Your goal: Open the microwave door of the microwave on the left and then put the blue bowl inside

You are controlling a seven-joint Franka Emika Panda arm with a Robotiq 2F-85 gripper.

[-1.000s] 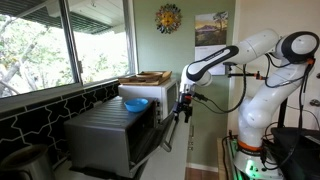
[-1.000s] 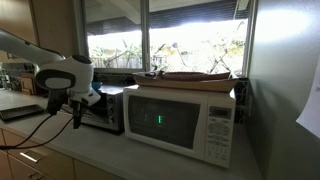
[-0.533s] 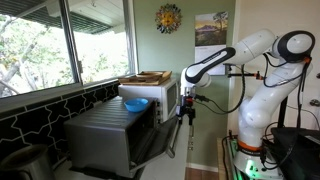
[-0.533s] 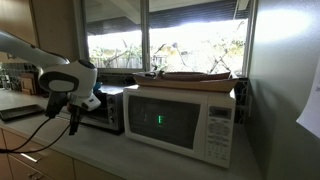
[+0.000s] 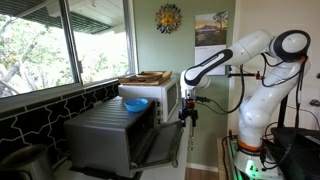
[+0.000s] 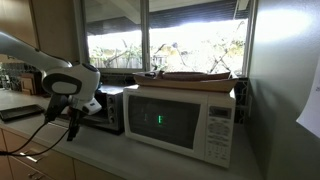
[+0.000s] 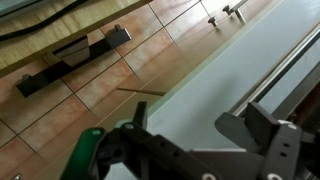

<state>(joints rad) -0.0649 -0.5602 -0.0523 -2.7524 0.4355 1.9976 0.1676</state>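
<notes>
Blue bowl (image 5: 136,103) atop the microwave (image 5: 100,135), pincer (image 5: 185,114) nearby.

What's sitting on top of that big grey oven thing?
A small blue bowl sits on the ribbed top of the grey microwave, near its door side. From this angle the bowl's inside can be seen.

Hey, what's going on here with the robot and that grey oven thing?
The arm's gripper is at the top edge of the microwave door. The door stands partly open, tilted out from its bottom hinge. In the wrist view the fingers are spread and grip nothing. The blue bowl sits on top of the microwave and is not yet inside.
</notes>
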